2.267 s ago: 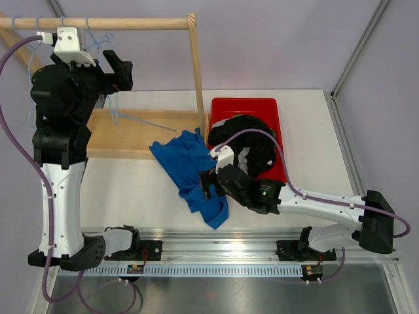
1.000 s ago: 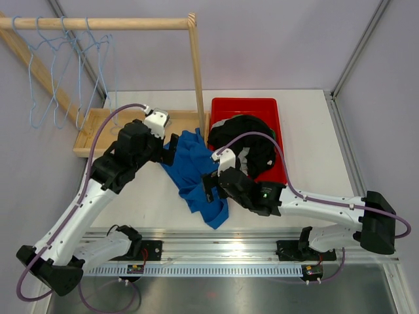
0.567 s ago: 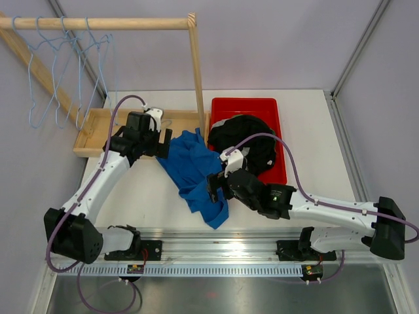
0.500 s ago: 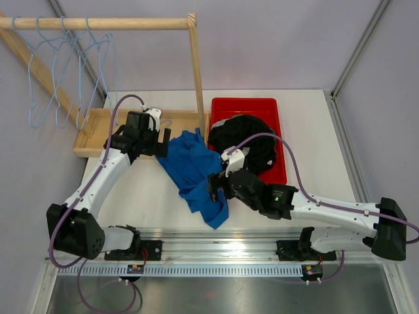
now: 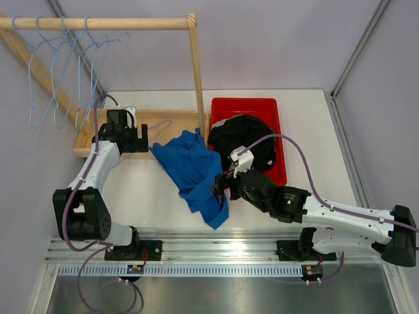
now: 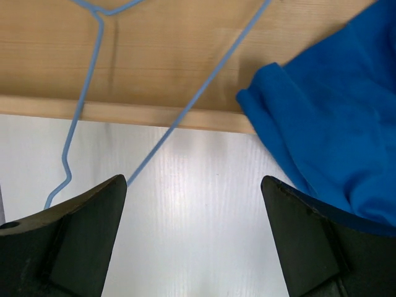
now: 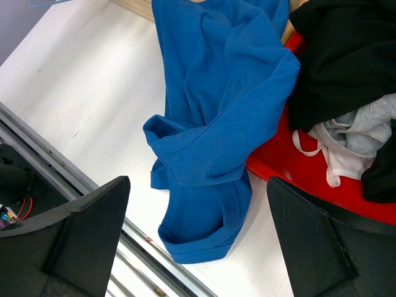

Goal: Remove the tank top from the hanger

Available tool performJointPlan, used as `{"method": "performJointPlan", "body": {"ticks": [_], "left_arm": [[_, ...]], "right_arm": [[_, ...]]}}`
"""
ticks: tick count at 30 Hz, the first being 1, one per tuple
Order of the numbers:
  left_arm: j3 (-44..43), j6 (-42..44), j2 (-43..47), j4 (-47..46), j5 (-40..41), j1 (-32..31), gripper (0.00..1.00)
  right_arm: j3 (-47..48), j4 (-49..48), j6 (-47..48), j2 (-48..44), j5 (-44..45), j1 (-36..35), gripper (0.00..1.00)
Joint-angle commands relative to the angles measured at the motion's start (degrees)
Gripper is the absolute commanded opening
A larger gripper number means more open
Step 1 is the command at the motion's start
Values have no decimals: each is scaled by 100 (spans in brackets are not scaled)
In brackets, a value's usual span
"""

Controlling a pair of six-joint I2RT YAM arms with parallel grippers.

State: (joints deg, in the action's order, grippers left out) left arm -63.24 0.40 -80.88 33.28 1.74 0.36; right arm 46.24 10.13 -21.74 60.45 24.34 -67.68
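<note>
Tank top (image 5: 193, 173): blue, off the hanger, lying crumpled on the white table (image 5: 131, 190) near the middle; its far edge laps onto the rim of the wooden base (image 5: 88, 140) of the rack; its right edge lies against the red bin (image 5: 245, 104), lapping over the near-left rim in the right wrist view; the lower hem is bunched and folded toward the near edge of the table. Hanger (image 6: 167, 124): light blue wire, flat on the wooden base with one end reaching out over the table; the wire passes beside the tank top, apart from it in the left wrist view. Left fingers (image 6: 74, 247): spread wide, nothing between them, held above the edge of the wooden base just left of the tank top, not touching it. Right fingers (image 7: 80, 241): spread wide, nothing pinched, hovering over the near-right part of the tank top beside the bin; contact with the cloth cannot be told from the overhead view, but the wrist view shows the cloth well below them. Bin holds a heap of black clothes (image 5: 245, 140) with some grey and white fabric at its near side. More blue wire hangers (image 5: 59, 72) hang from the wooden rail (image 5: 98, 23) at far left.
</note>
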Motion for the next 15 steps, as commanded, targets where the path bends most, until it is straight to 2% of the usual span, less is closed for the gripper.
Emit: {"method": "performJointPlan", "body": {"ticks": [1, 9, 15], "left_arm": [[23, -14, -226, -401, 45, 245, 93], [-74, -14, -683, -778, 169, 850, 90], [-425, -137, -1236, -919, 151, 1071, 90]], "right_arm": [[-80, -187, 64, -235, -8, 18, 100], [-282, -187, 38, -428, 18, 18, 100], [-352, -178, 73, -481, 62, 18, 99]]}}
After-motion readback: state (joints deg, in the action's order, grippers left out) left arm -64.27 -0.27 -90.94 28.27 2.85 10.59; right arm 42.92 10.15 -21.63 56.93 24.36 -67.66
